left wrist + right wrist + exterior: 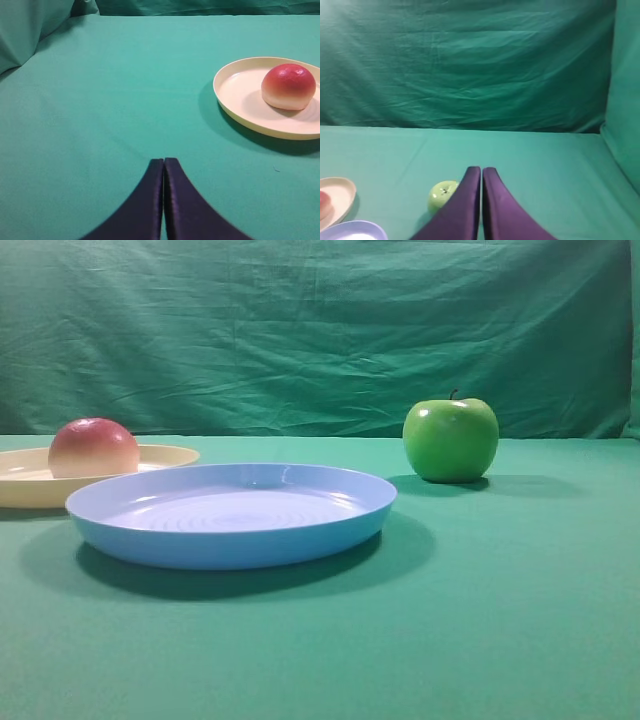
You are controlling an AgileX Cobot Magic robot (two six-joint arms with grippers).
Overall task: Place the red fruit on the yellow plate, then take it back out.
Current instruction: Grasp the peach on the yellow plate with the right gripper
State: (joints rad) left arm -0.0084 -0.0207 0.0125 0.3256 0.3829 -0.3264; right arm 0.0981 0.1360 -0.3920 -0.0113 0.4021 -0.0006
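The red fruit (93, 447) (288, 86), red on top and cream below, rests on the yellow plate (165, 457) (235, 87) at the far left of the exterior view. My left gripper (164, 160) is shut with nothing in it, hovering over bare cloth well to the left of the plate. My right gripper (481, 169) is also shut and holds nothing; it stays high above the table. A sliver of the fruit (323, 199) and the plate (342, 192) shows at the left edge of the right wrist view. Neither gripper appears in the exterior view.
A light blue plate (235, 513) (355, 231) lies in front, partly overlapping the yellow plate in the exterior view. A shiny green apple (450, 438) (441, 195) stands at the right rear. Green cloth covers the table and hangs as a backdrop.
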